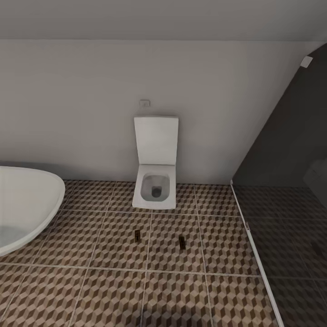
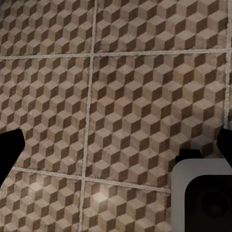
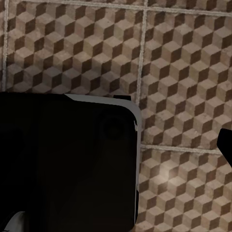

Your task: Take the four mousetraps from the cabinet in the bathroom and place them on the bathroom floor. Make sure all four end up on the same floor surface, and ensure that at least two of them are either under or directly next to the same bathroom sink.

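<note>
Where toilet stands, two mousetraps on bathroom floor

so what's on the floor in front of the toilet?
Two mousetraps lie flat on the bathroom floor, apart, in front of the toilet. Nothing covers them.

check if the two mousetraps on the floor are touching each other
Apart. The head view shows one mousetrap and the other mousetrap lying on the bathroom floor in front of the toilet, with patterned tile plainly between them.
</note>
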Motion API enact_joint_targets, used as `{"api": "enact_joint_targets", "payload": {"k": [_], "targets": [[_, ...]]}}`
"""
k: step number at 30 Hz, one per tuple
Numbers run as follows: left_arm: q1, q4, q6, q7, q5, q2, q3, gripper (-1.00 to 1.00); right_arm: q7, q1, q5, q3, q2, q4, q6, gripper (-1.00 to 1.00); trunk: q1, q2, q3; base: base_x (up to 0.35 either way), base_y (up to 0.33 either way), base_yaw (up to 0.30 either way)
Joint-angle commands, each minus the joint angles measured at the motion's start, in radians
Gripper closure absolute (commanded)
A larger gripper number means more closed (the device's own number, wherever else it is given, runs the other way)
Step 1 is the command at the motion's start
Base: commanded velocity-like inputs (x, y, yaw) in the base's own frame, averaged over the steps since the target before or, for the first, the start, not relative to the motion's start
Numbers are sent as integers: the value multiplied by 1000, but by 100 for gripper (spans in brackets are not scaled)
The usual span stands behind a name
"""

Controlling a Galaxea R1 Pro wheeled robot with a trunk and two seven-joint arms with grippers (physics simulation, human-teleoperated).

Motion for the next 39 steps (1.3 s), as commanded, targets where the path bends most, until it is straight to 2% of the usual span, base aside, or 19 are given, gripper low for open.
{"api": "enact_joint_targets", "payload": {"k": [1, 39], "targets": [[-1, 3, -4, 4, 3, -1, -9, -100, 4, -1, -4, 3, 0, 1, -3, -100, 0, -2, -1, 0, 0, 0], [-1, 3, -4, 4, 3, -1, -9, -100, 4, -1, -4, 3, 0, 1, -3, -100, 0, -2, -1, 0, 0, 0]]}}
